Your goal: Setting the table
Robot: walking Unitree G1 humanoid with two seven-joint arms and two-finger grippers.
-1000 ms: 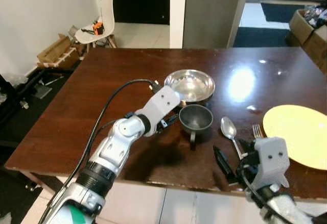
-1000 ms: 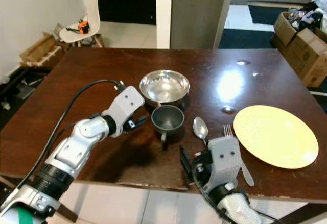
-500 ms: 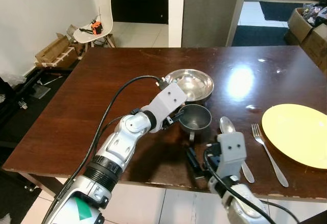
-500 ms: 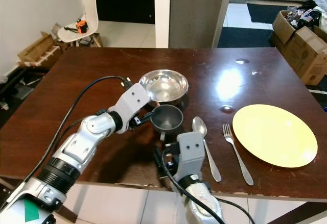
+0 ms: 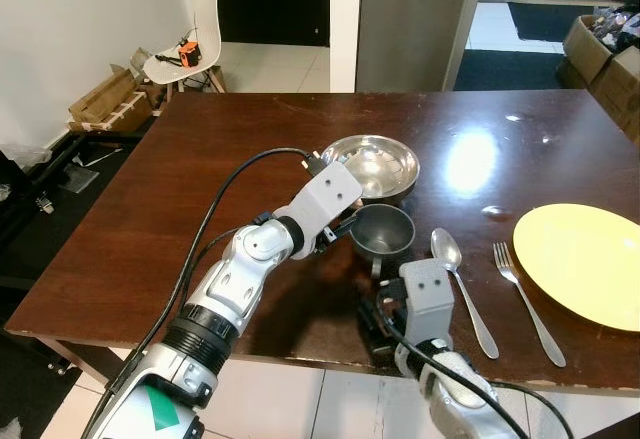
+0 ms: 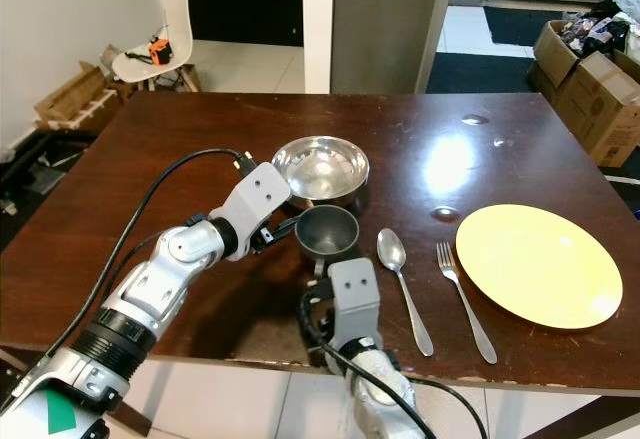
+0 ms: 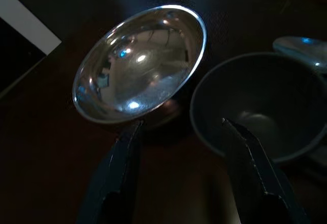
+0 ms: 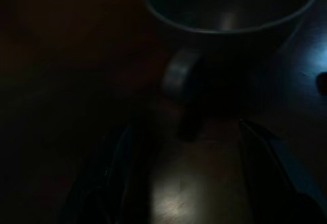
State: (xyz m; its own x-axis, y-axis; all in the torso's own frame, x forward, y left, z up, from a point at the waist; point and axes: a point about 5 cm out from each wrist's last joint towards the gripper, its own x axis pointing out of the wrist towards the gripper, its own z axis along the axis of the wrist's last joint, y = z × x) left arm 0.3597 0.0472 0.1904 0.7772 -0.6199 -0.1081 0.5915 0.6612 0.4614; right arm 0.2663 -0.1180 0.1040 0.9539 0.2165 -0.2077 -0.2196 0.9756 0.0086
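A dark grey mug stands on the brown table, its handle pointing toward me. A steel bowl sits just behind it. My left gripper is open at the mug's left side, and in the left wrist view its fingers straddle the mug's rim. My right gripper is open low in front of the mug, with the handle lined up between its fingers. To the right lie a spoon, a fork and a yellow plate.
The table's front edge runs just below my right gripper. A white chair and cardboard boxes stand beyond the far left corner. More boxes are at the far right.
My right arm has swung left from beside the spoon and fork to just in front of the mug's handle. My left gripper has barely moved beside the mug's rim.
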